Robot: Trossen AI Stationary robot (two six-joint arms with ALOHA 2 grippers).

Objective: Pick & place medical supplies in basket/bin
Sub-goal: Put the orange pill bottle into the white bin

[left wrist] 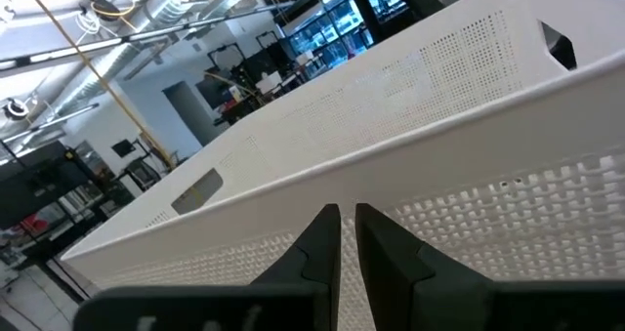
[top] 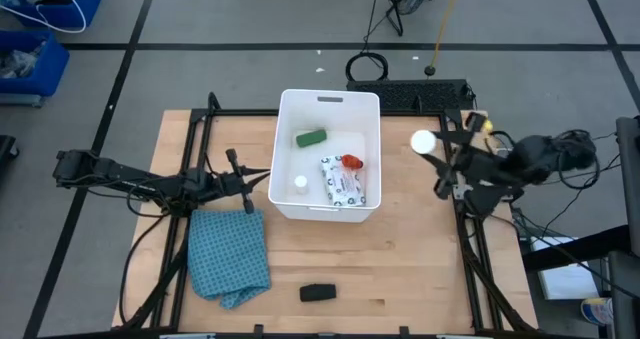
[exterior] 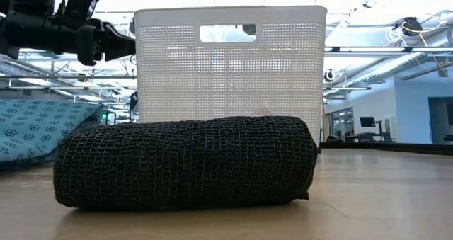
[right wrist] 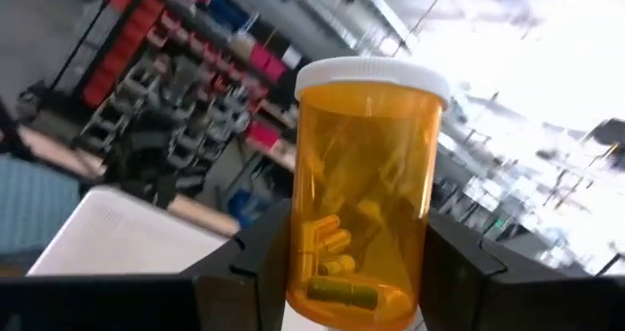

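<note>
The white tub [top: 330,154] stands mid-table and holds a green oblong piece [top: 310,137], a white printed packet [top: 343,182], a red-and-white tube [top: 352,163] and a small white item [top: 300,183]. The black oblong piece [top: 318,292] lies on the table near the front edge; it fills the low view [exterior: 184,162]. My right gripper [top: 443,157] is shut on the orange pill bottle [right wrist: 361,194], just right of the tub. My left gripper [top: 262,176] is shut and empty beside the tub's left wall [left wrist: 469,204]. My right gripper pinches the pill bottle's lower body [right wrist: 303,253] between its two fingers [right wrist: 454,263], one on each side. The fingers come about level from the table's right side. The bottle stands upright, white cap [top: 424,142] up, lifted clear of the table.
The blue checked cloth [top: 230,254] lies crumpled on the table's near left, below my left arm. Black frame rails run along both table sides. Bare wood lies right of the tub and along the front around the black piece.
</note>
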